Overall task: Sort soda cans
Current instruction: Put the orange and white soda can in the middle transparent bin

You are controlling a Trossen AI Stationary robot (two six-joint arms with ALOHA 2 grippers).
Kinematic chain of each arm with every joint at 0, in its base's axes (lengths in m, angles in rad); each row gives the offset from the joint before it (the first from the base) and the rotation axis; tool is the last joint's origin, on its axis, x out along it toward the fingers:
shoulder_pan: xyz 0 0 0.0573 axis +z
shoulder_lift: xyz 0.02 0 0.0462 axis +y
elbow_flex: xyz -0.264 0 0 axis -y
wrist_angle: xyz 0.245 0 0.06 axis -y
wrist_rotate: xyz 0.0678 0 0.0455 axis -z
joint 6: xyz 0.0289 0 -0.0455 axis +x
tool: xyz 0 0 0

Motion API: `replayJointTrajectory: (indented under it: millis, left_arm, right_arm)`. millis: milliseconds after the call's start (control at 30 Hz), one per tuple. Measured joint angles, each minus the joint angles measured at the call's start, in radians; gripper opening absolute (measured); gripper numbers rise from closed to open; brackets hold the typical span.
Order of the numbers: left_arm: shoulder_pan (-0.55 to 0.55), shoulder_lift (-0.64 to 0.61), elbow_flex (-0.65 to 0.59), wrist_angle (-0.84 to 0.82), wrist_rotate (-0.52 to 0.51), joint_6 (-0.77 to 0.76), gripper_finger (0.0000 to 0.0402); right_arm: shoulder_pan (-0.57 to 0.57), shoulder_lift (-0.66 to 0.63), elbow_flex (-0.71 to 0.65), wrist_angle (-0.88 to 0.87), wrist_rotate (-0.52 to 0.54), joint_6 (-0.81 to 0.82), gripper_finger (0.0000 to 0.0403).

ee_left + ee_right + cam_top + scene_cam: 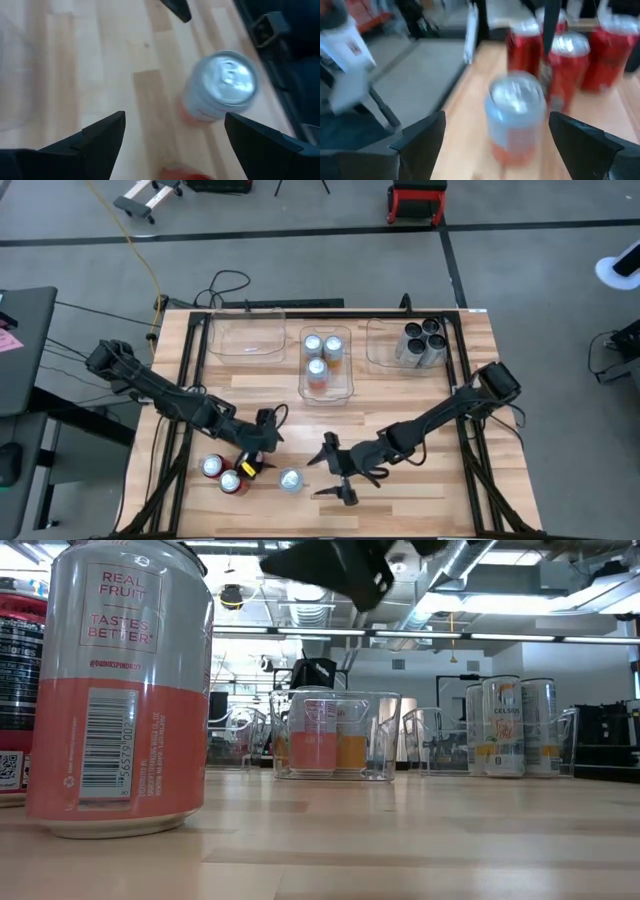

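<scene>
A silver-and-salmon can (290,480) stands upright on its base near the table's front edge; it is close up in the low view (120,690). My left gripper (262,452) is open just left of it, and the can (220,87) shows ahead of its spread fingers. My right gripper (322,475) is open just right of the can (515,117), facing it. Three red cans (225,475) stand close together to the can's left; they also show in the right wrist view (570,60).
At the back stand three clear bins: the left bin (245,340) holds nothing, the middle bin (345,385) holds three light cans (320,355), and the right bin (385,355) holds several dark-topped cans (422,340). Black frame rails run along the table's sides.
</scene>
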State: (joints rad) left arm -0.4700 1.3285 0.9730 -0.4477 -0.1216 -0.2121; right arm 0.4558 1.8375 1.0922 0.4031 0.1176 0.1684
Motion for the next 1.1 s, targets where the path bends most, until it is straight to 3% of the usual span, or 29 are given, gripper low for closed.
replayJointTrajectory:
  millis: [200,533,700,867,1100]
  left_arm:
    - [-0.027,0.054,0.0,0.065,0.058,-0.067,0.0335]
    - [-0.06,0.14,0.0,0.097,0.065,-0.066,0.0335]
    - [-0.059,0.145,0.0,0.1,0.009,-0.062,0.0335]
    - [-0.059,0.146,0.0,0.101,-0.102,-0.06,0.0335]
    - [-0.045,0.146,0.0,0.107,-0.115,-0.06,0.0335]
  right_arm:
    - [-0.011,0.097,0.037,0.104,-0.015,-0.014,0.0376]
    - [-0.022,0.215,0.166,0.09,0.02,-0.037,0.0376]
    - [-0.022,0.212,0.167,0.05,0.089,-0.034,0.0376]
    - [-0.027,0.212,0.167,0.039,0.091,0.013,0.0376]
    - [-0.036,0.212,0.167,-0.029,0.09,0.055,0.0376]
